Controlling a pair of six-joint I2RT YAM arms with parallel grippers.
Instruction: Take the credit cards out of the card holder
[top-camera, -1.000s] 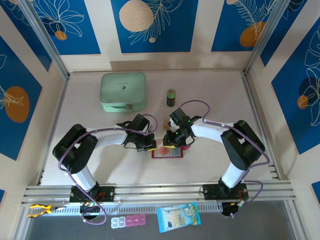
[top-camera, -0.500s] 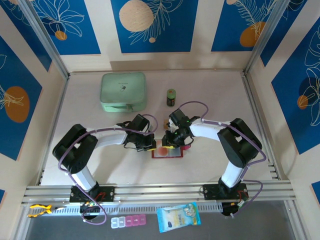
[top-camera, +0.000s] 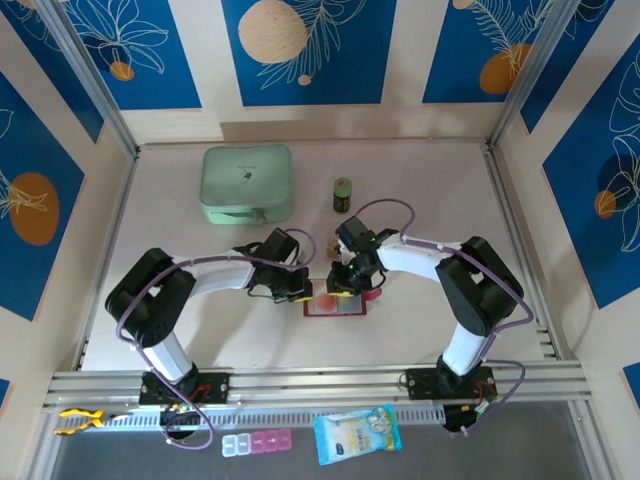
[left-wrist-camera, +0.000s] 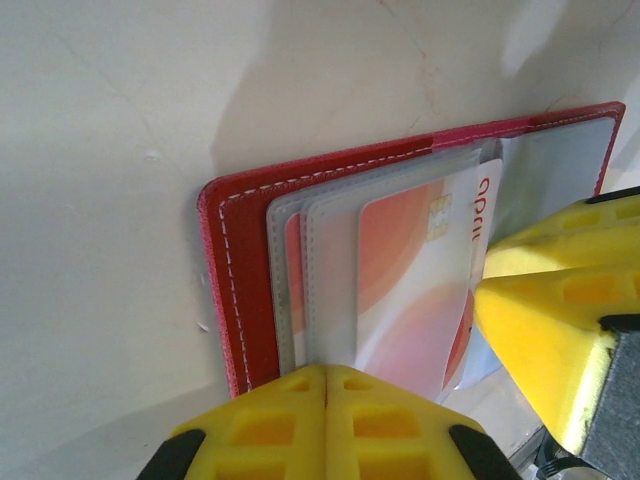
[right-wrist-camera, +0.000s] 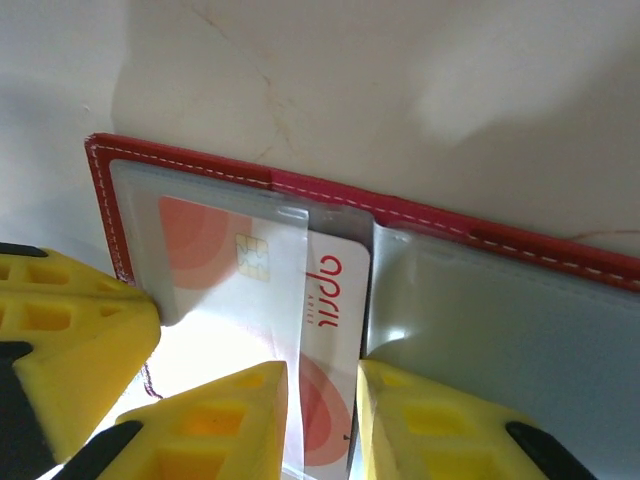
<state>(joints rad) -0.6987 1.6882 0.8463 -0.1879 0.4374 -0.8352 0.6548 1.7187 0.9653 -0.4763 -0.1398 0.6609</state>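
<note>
Spreading across the overhead view, the desk (top-camera: 420, 190) carries the open card holder (top-camera: 335, 305) at centre, half covered by the left end effector (top-camera: 298, 290) and the right end effector (top-camera: 345, 283). Closer, the left wrist view reveals the left one clenched, tips on the holder's lower edge. The right wrist view reveals slightly parted fingers (right-wrist-camera: 250, 410) straddling a white-orange credit card (right-wrist-camera: 335, 290) poking from its sleeve; whether they grasp it I cannot tell.

The right arm (top-camera: 440, 262) has folded in a little. Its elbow has drawn toward 9 o'clock, and its wrist has crept slightly toward 11 o'clock. The right hand (top-camera: 344, 284), straddling a credit card (right-wrist-camera: 335, 300), has moved a touch that way over the open card holder (top-camera: 335, 306) on the counter. The shift is small.
</note>
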